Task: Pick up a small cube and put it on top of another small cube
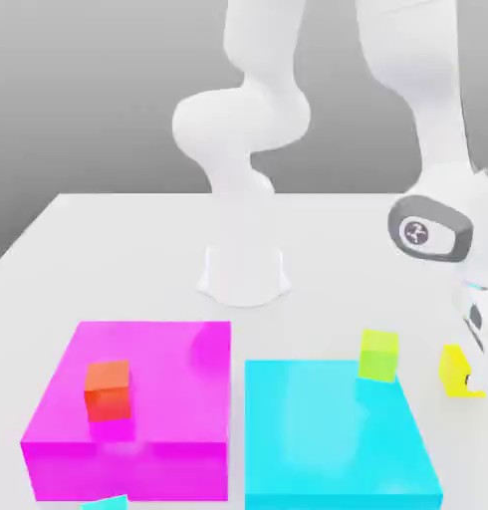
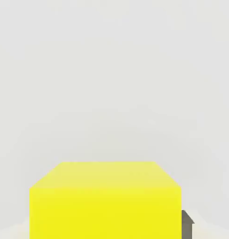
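The white table (image 1: 138,249) holds two big flat blocks, side by side near the front. The pink block (image 1: 138,398) is on the exterior view's left. A small red-orange cube (image 1: 108,389) sits on top of it, close to its left edge. The blue block (image 1: 333,438) is on the exterior view's right, with a thin strip of table between the two blocks. A lime green cube (image 1: 378,355) stands right at the blue block's far right corner.

The small yellow cube (image 1: 455,371) is on the table past the blue block's right side, very close to the right edge of the exterior view. The robot's gripper (image 1: 471,379) comes down right there, beside the cube. In the hand view the small yellow cube (image 2: 105,200) looks big and close, and a dark gray finger (image 2: 187,224) touches its side. The pincer looks closed around the yellow cube.

The table behind the blocks, around the robot's white base (image 1: 244,274), has lots of open room. Past the yellow cube the table is bare.
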